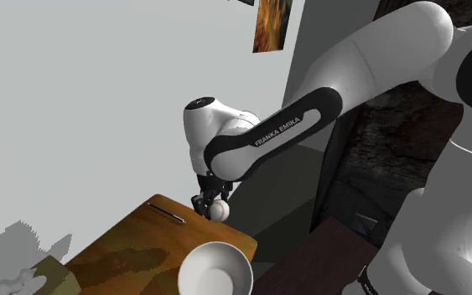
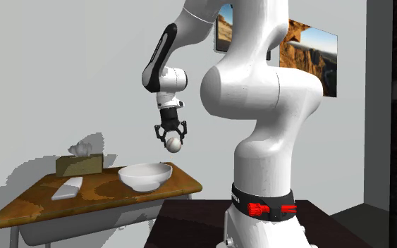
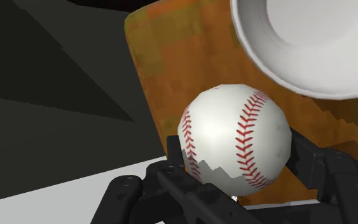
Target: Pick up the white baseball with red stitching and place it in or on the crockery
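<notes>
My black gripper [image 2: 172, 138] is shut on the white baseball with red stitching [image 3: 234, 137], holding it in the air above the wooden table [image 2: 20, 208]. The ball [image 2: 173, 143] hangs higher than the white bowl [image 2: 145, 176] and a little toward the second exterior view's right of it. Seen from the shoulder camera, the gripper [image 1: 211, 204] carries the ball [image 1: 219, 209] just beyond the bowl [image 1: 215, 271], over the table's far edge. From the hand camera, the bowl's rim [image 3: 260, 60] lies past the ball, with the fingers [image 3: 314, 162] clasping both sides of the ball.
A tissue box [image 2: 80, 163] stands at the back of the table and a flat white object [image 2: 68, 187] lies near it. A thin dark pen [image 1: 166, 210] rests on the table's far side. Pictures [image 2: 309, 46] hang on the grey wall. The dark stand [image 2: 190, 222] is in front.
</notes>
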Available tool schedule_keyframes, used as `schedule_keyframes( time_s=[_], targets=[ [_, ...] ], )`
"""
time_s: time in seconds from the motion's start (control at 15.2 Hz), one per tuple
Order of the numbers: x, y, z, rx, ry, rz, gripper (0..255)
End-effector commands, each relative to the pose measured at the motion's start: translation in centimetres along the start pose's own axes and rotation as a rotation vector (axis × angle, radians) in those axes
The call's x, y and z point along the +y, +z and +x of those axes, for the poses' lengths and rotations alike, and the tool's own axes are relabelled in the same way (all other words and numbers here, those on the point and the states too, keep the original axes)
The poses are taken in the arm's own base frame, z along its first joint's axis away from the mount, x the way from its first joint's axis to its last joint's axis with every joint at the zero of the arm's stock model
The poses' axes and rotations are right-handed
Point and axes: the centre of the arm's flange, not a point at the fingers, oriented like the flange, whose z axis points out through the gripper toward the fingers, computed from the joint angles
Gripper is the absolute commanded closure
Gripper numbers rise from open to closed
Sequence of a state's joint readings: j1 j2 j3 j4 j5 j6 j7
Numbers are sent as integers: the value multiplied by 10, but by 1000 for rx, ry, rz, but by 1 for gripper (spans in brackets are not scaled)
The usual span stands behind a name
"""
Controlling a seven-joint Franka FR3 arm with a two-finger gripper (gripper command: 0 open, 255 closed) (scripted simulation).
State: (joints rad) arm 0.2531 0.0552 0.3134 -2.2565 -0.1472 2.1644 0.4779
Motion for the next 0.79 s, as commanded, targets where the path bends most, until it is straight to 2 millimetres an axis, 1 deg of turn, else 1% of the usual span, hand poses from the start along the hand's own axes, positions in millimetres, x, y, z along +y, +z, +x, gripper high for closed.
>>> schedule_keyframes(
  time_s=[0.0,0.26,0.73],
  targets=[
    [1,-11,-1,0,0,0,255],
    [4,-30,-3,0,0,0,255],
    [-60,-38,-69,0,0,0,255]
  ],
)
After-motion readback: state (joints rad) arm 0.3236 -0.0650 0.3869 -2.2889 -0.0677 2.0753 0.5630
